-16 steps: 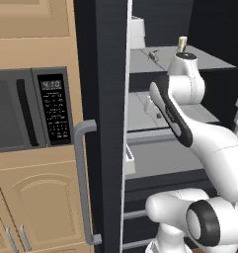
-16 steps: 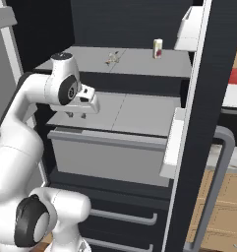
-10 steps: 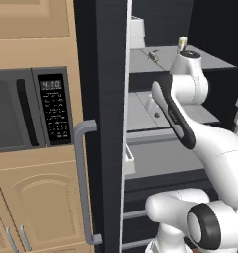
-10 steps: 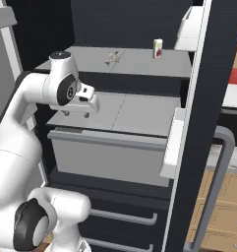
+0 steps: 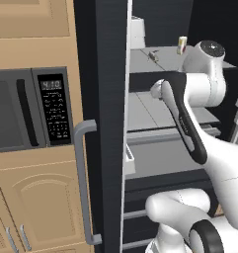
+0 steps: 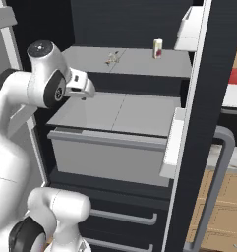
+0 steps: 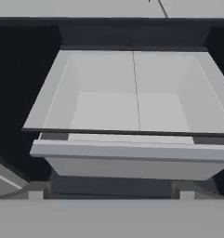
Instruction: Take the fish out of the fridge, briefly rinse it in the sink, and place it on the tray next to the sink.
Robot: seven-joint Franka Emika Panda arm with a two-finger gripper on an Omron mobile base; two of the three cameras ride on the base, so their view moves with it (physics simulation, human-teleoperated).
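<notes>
The black fridge stands open, its pale grey shelves showing. The fish, small and silvery, lies on the upper shelf, also seen in the left base view as the fish. My gripper hovers in front of the shelf below, lower than the fish and to its left, open with nothing in it. The hand view looks down into a pale grey fridge drawer with nothing inside. The sink and the tray are out of view.
A small carton stands on the upper shelf to the right of the fish. The open door with its white door bins and grey bar handle flanks the opening. A black microwave sits in wooden cabinets to the left.
The hand has risen a little in front of the middle shelf, closer to the level of the upper shelf. The fish and the carton have not moved.
</notes>
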